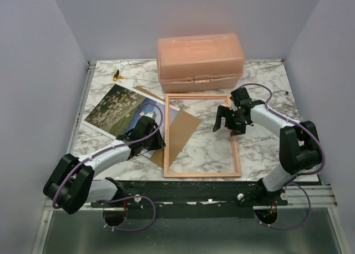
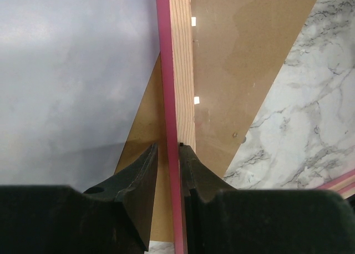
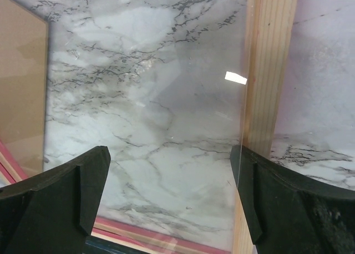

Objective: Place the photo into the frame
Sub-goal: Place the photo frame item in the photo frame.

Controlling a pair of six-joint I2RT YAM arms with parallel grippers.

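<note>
So left gripper (image 2: 169,150) pinches the frame (image 2: 180,71) by its left rail, right gripper (image 3: 169,154) gapes over its pane. At the frame's left, photo (image 1: 113,107): likely floppy, slick; lift by an edge.

Probably a robotics lab cell: plain pale walls (image 1: 39,54) box in a marble-patterned table (image 1: 266,79), with the left arm (image 1: 108,158) and right arm (image 1: 297,148) bolted to a black rail (image 1: 188,188) along its near edge.

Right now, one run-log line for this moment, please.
left claw: shut on frame, left rail | right claw: open above pane | photo: left of frame, not inserted | backing board: partly under frame
</note>
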